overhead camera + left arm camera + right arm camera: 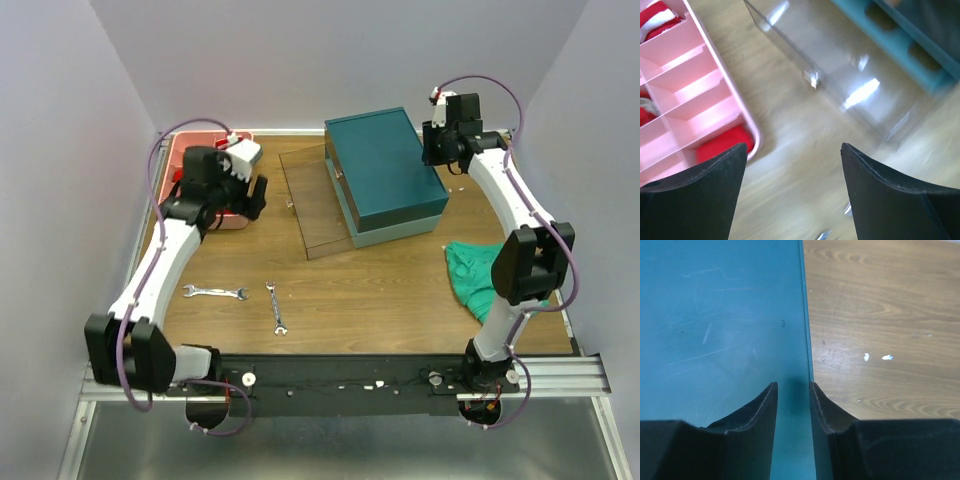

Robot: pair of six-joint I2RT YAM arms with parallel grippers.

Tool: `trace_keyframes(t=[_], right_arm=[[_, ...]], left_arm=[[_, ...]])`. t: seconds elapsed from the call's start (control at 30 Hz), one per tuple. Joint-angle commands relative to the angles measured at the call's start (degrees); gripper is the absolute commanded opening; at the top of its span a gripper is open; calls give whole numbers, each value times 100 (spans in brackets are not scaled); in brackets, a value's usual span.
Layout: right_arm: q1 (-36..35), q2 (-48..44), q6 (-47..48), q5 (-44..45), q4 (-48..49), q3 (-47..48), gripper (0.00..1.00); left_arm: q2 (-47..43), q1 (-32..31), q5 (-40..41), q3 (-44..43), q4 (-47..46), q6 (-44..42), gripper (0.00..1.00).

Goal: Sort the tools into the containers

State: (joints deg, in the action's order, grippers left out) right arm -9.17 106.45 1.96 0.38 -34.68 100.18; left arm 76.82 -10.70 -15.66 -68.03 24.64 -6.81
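Two silver wrenches lie on the wood table in front of the left arm, one [215, 292] flat and one [277, 308] pointing toward me. Blurred tips of a wrench [824, 234] show low in the left wrist view. My left gripper [255, 195] [794, 146] is open and empty above bare wood, beside the near right corner of the pink divided tray [190, 145] [700, 100]. My right gripper [437, 150] [792, 384] hovers over the right edge of the teal box lid [385, 165] [720, 330], its jaws a narrow gap apart with nothing between them. No hammer shows.
A clear plastic drawer stands pulled out of the teal box's left side. Red and white items sit in the pink tray's compartments [722, 142]. A green cloth [478, 270] lies at the right, near the right arm. Walls close in the table on three sides.
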Motion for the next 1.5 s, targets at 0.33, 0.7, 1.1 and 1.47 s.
trace_keyframes(t=[0.33, 0.7, 1.1, 1.47], right_arm=[[-823, -1820, 419, -926, -145, -1316, 50], [-823, -2989, 780, -1339, -92, -2502, 50], [-823, -3447, 824, -1155, 22, -3189, 50], [-806, -3236, 859, -988, 93, -3145, 51]], left_arm=[[-520, -310, -2064, 1495, 3574, -7502, 78], [912, -363, -1783, 1117, 3740, -8818, 64], [1986, -407, -1554, 501, 3935, -9532, 45], [2364, -486, -1343, 457, 3802, -10077, 44]])
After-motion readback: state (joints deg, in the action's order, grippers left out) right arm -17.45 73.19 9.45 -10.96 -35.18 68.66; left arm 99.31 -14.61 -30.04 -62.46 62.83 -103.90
